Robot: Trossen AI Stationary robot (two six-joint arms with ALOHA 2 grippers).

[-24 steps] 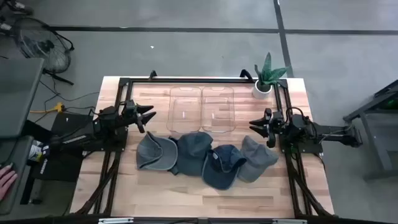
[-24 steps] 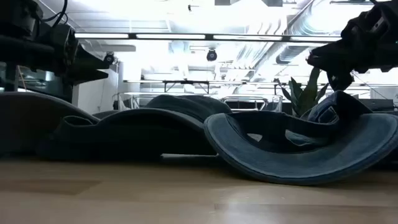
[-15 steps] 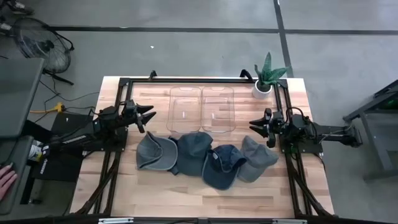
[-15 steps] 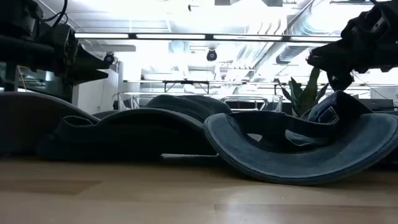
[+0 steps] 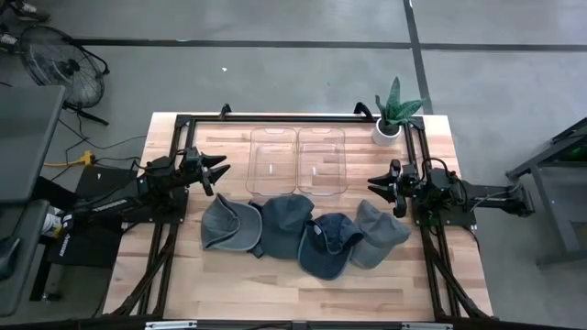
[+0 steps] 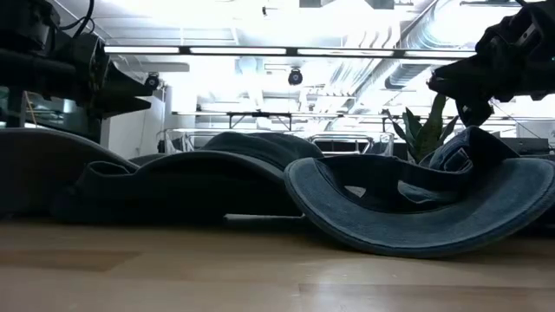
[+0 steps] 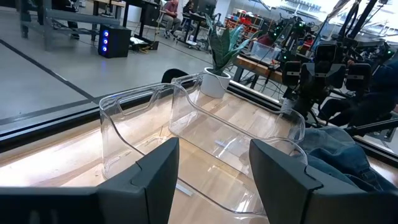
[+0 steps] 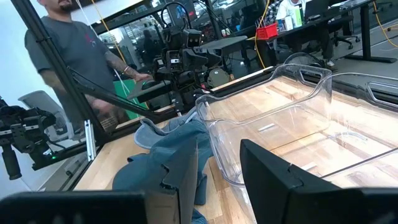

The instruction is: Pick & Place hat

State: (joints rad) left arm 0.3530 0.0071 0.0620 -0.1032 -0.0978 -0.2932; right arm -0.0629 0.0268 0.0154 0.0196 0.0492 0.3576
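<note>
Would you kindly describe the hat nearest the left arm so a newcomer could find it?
On the wooden table, below the two clear plastic bins, four hats lie in an overlapping row. The grey-green cap ends that row on the left arm's side; its neighbours are darker blue.

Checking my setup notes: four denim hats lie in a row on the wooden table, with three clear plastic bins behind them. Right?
Not quite: the high view shows two clear plastic bins, not three, behind the four denim hats on the wooden table.
</note>
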